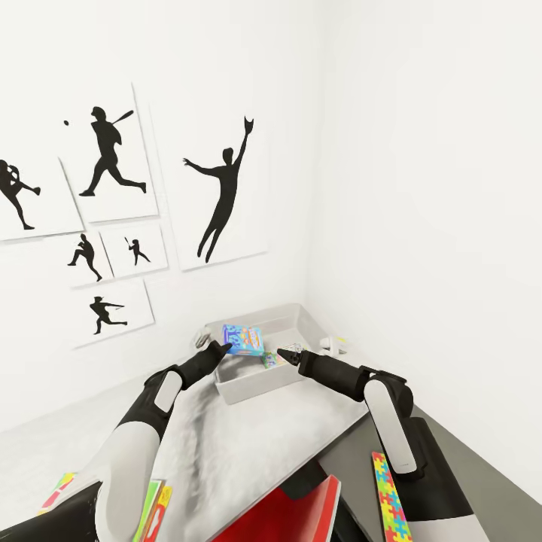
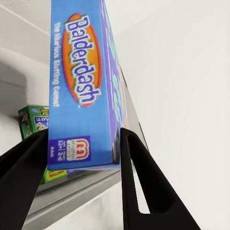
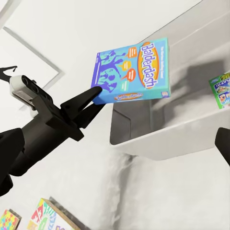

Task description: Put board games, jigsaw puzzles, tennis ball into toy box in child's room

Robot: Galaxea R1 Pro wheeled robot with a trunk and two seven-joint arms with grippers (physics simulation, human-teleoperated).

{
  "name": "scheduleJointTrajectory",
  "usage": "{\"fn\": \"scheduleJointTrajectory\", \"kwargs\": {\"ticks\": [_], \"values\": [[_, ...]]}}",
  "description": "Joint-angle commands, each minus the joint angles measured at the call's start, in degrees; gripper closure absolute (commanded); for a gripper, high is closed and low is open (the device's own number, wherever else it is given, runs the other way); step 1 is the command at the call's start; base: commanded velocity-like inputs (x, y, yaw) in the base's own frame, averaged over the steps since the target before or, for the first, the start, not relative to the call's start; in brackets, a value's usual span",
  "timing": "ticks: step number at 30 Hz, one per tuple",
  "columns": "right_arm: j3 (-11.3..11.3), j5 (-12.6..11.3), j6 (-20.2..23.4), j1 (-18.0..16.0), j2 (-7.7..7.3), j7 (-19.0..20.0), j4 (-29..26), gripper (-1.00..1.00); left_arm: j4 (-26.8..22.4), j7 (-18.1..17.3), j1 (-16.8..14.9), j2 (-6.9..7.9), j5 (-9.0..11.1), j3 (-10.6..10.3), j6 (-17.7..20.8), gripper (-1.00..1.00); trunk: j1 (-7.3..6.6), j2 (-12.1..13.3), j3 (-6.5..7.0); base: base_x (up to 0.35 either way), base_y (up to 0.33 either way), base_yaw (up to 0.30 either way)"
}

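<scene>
One blue board game [image 1: 243, 339] is up in the air right now, pinched by its bottom corner in the left end effector [image 1: 223, 348], hanging over the left end of the toy box [image 1: 256, 386] in the far corner of the worktop [image 1: 248, 444]. In the left wrist view both fingers [image 2: 139, 177] are clamped on the box's lower edge. It's a corner grip, so I'd say the tidy way to finish is to carry it a bit further over the middle of the bin, lower it close to the floor, then let go, so it doesn't tip back over the rim. The right end effector [image 1: 288, 354] hovers beside it over the bin with nothing in it, its fingers wide apart.

Counting: one green board game [image 3: 221, 90] lies in the bin already. One jigsaw puzzle [image 1: 390, 500] lies on the darker worktop section near the right arm. Colourful flat toys [image 1: 154, 506] poke out under the left arm; how many, I can't tell.
</scene>
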Motion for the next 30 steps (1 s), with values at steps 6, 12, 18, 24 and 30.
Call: {"fn": "scheduleJointTrajectory", "kwargs": {"ticks": [6,12,18,24,30], "values": [[-0.07,0.45,0.25,-0.05,0.03,0.44,-0.03,-1.0,-0.02,-0.17,-0.07,-0.06,0.23,0.38,0.48,1.0,0.02,-0.09,-0.1,0.0,0.0,0.0],[-0.07,0.45,0.25,-0.01,0.03,0.44,-0.03,-1.0,-0.02,-0.17,-0.07,-0.07,0.23,0.38,0.48,1.0,0.02,-0.09,-0.1,0.0,0.0,0.0],[-0.07,0.45,0.25,-0.01,0.03,0.44,-0.03,-1.0,-0.02,-0.17,-0.07,-0.06,0.23,0.38,0.49,1.0,0.02,-0.09,-0.1,0.0,0.0,0.0],[-0.07,0.45,0.25,0.0,0.03,0.44,-0.03,-1.0,-0.02,-0.17,-0.07,-0.06,0.23,0.38,0.49,1.0,0.02,-0.09,-0.1,0.011,0.0,0.0],[-0.07,0.45,0.25,0.0,0.06,0.44,-0.03,-1.0,-0.02,-0.18,-0.07,-0.06,0.23,0.38,0.46,1.0,0.02,-0.09,-0.1,0.007,0.0,0.0]]}}
